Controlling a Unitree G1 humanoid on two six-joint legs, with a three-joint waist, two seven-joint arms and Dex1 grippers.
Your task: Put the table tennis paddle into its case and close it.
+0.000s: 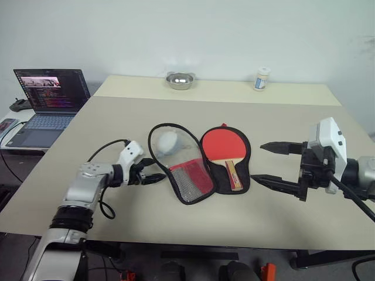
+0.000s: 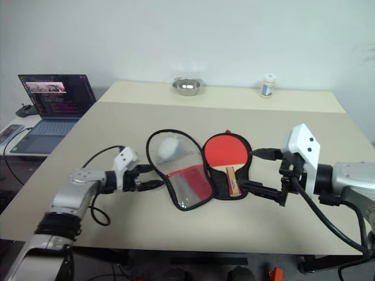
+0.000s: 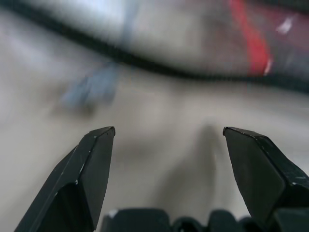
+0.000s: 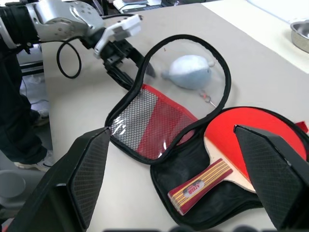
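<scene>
A: Where does the table tennis paddle (image 1: 223, 147), the flat bat with a round red rubber face and striped wooden handle, lie against the grippers?

B: It rests inside the black half of the case (image 1: 198, 161), a soft paddle-shaped pouch with a black zipper edge, lying unzipped and spread flat on the beige table (image 1: 281, 117). The right gripper (image 1: 265, 164) hovers just beside that half, its two black fingers spread wide with nothing between them, pointing at the paddle.

A: And the left one?

B: The left gripper (image 1: 157, 170) sits low at the opposite side, fingers parted and empty, tips close to the zipper rim of the open flap. Whether they touch it I cannot tell.

A: What's that flap like?

B: A clear window in its round part, red fabric under black mesh in the narrow part. Through the window a small pale grey lump (image 4: 190, 71) shows.

A: Anything else nearby?

B: At the table's far edge, well apart, a shiny metal bowl (image 1: 180, 79) and a small white bottle (image 1: 262, 79). An open laptop (image 1: 47, 103) stands on a side desk to the left.
</scene>
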